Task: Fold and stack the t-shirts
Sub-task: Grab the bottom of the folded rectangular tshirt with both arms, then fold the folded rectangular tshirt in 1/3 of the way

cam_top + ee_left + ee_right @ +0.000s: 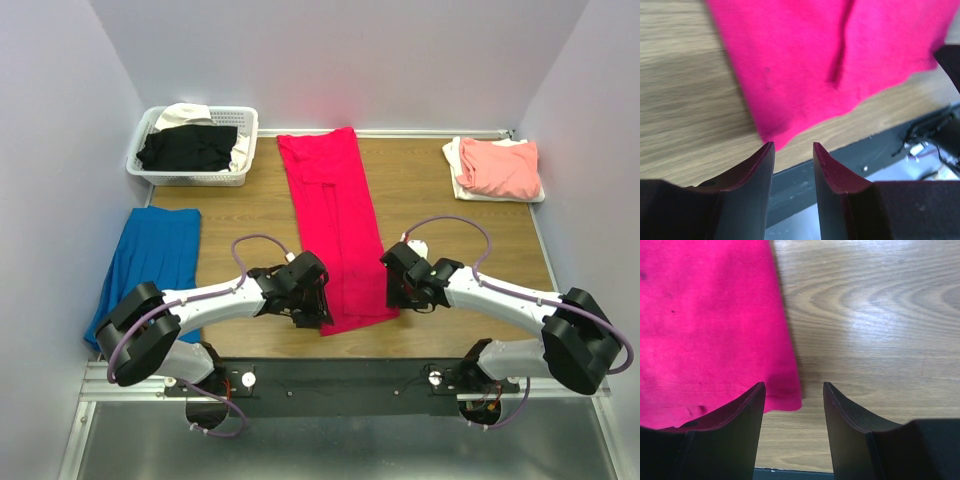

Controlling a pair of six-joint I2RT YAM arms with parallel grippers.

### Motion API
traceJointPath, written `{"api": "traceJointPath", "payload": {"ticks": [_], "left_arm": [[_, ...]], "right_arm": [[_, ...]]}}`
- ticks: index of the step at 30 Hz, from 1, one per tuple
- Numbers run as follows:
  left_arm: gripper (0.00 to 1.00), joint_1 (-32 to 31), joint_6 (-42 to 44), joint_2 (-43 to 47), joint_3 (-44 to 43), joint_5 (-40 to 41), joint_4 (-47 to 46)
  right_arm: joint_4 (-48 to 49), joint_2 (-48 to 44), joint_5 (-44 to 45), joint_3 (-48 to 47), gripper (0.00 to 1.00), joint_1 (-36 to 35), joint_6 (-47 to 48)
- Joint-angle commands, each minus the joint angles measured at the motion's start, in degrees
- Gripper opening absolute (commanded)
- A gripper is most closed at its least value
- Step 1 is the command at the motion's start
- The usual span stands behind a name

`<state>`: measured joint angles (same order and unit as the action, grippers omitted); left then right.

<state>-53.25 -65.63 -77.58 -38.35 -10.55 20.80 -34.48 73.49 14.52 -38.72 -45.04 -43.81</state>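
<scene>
Wood-grain desk, pale walls. Left hand: fingers parted, empty, a near corner of the crimson t-shirt just past the tips. Right hand: parted, empty, at the other near corner; dark specks in the cloth show here. Top view alone: shirt lying as a long strip mid-desk, salmon t-shirt far right, basket with black t-shirt far left, blue cloth at the left edge.
</scene>
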Motion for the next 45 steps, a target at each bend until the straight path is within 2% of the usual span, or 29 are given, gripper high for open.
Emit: {"api": "traceJointPath", "payload": {"ticks": [1, 12, 15, 16, 19, 20, 21, 23, 24, 31, 40, 45], "left_arm": [[0.45, -0.27, -4.07, 1.12, 0.55, 4.92, 2.67], [0.46, -1.68, -3.81, -5.21, 2.49, 3.43, -0.93], [0.46, -1.77, -3.37, -6.09, 2.05, 3.25, -1.2], [0.45, -1.85, -3.28, -6.7, 1.96, 3.16, -1.28], [0.38, -2.12, -3.02, -7.32, 1.7, 3.07, -0.94], [0.33, -2.12, -3.19, -7.23, 1.7, 3.51, -0.76], [0.22, -2.2, -3.37, -6.8, 1.52, 3.86, -0.5], [0.1, -2.2, -4.07, -4.87, 1.43, 5.79, 1.96], [0.0, -2.2, -5.03, -4.16, 1.09, 6.67, 3.27], [0.0, -2.2, -9.51, 6.1, 1.26, 11.93, 13.99], [0.0, -2.2, -12.77, 14.64, 5.74, 10.81, 16.55], [0.0, -2.56, -13.04, 15.53, 5.13, 10.9, 17.26]], "right_arm": [[2.75, -0.55, -1.25, 0.84, 0.58, -0.32, 0.83], [5.21, 0.95, -4.06, 4.97, 0.52, -0.23, -1.18], [5.56, 0.51, -5.29, 6.02, 0.45, -0.23, -1.71], [5.56, 0.42, -5.47, 6.2, 0.42, -0.23, -1.98], [5.56, -0.54, -6.09, 6.81, 0.19, -0.31, -2.5], [5.48, -0.98, -6.17, 6.9, 0.08, -0.23, -2.59], [5.48, -1.77, -6.7, 6.99, 0.01, -0.23, -2.59], [5.21, -2.82, -7.4, 7.52, 0.01, -0.23, -2.51], [4.69, -3.35, -7.93, 7.87, 0.01, -0.23, -2.68], [0.82, -10.03, -10.82, 10.15, 0.01, -0.66, -4.43], [-2.7, -15.66, -12.77, 10.51, 0.01, -5.58, -9.62], [-5.15, -15.58, -9.18, 7.18, 0.01, -9.8, -11.56]]}}
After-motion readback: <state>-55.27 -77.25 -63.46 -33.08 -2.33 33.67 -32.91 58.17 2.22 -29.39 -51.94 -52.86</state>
